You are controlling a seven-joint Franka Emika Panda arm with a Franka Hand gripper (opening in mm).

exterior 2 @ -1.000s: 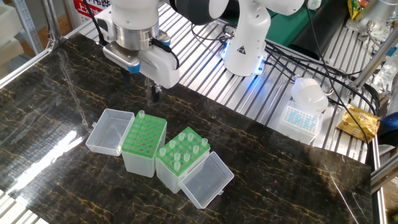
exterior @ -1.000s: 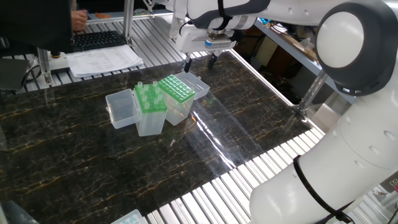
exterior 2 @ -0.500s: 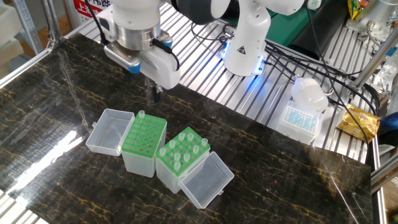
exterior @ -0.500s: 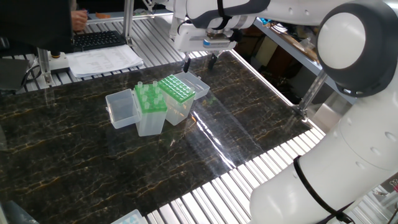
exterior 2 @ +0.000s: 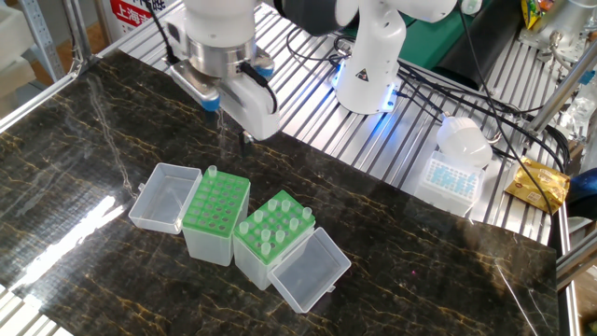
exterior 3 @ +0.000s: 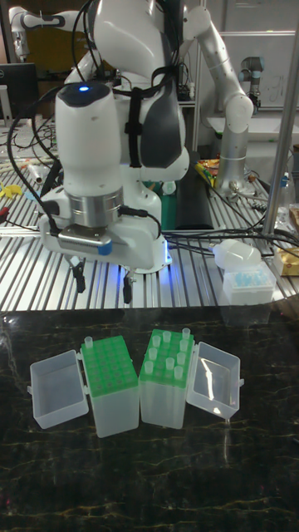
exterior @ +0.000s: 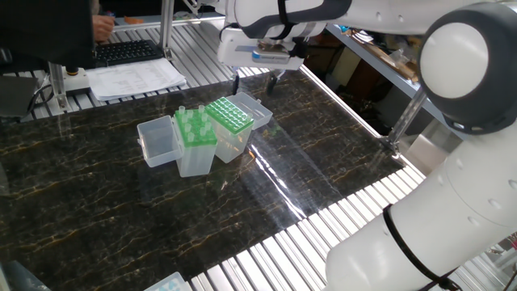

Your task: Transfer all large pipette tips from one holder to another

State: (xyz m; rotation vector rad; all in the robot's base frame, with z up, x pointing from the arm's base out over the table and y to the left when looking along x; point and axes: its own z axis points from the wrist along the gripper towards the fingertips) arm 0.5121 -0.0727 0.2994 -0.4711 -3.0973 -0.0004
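Two clear holders with green rack plates stand side by side on the dark marble table. The right holder (exterior 2: 273,238) carries several large pipette tips (exterior 2: 266,229). A single tip (exterior 2: 212,173) stands at the back corner of the left holder (exterior 2: 216,215). Both hinged lids lie open to the outer sides. My gripper (exterior 2: 233,123) hangs open and empty above the table behind the holders, clear of them. It also shows in the tall view as gripper (exterior 3: 104,283) above and behind the left holder (exterior 3: 110,378), and as gripper (exterior: 254,82) beyond the racks (exterior: 229,115).
On the slatted frame behind the table stand a small box of blue tips (exterior 2: 452,177) and the arm's base (exterior 2: 368,65) with cables. A keyboard (exterior: 129,50) and papers (exterior: 137,77) lie beyond the table's far edge. The open lids (exterior 2: 166,196) (exterior 2: 310,269) flank the holders.
The gripper has shifted sideways behind the holders, rightward in the other fixed view and leftward in the one fixed view. It is now open and the holders have not moved.
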